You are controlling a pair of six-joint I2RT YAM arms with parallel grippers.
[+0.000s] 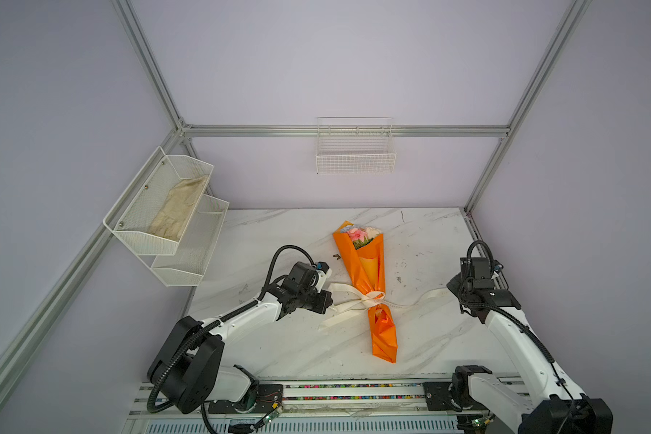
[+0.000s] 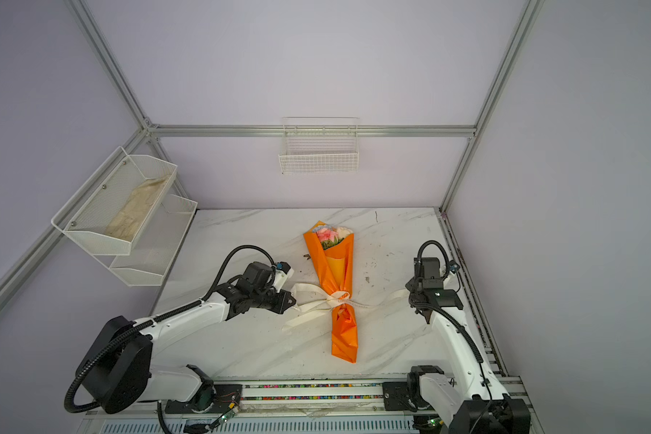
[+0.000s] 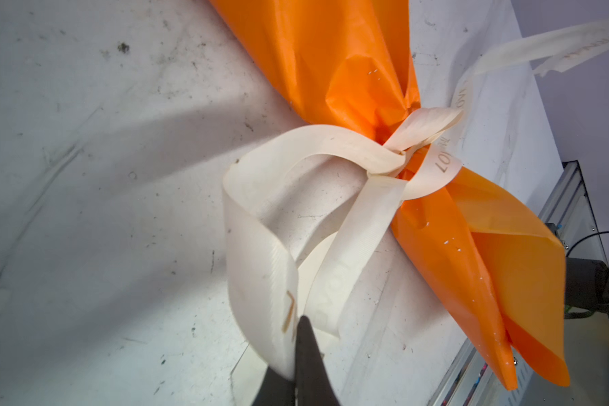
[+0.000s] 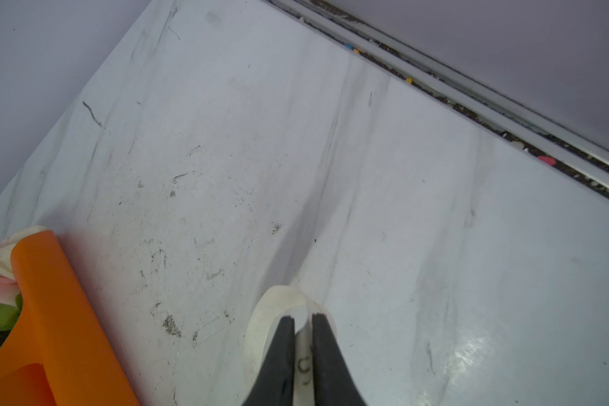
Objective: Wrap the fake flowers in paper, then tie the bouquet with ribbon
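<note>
The bouquet of fake flowers lies mid-table in both top views, wrapped in orange paper, with pink and white blooms at its far end. A cream ribbon is knotted around its narrow waist. My left gripper sits just left of the knot, shut on a loop of that ribbon. My right gripper is near the table's right side. Its fingers pinch the ribbon's right tail, with lettering showing in the narrow gap. The bouquet's flower end shows beside it.
The marble table is scuffed. A white mesh shelf holding a beige cloth hangs on the left wall. A wire basket hangs on the back wall. A rail runs along the front edge.
</note>
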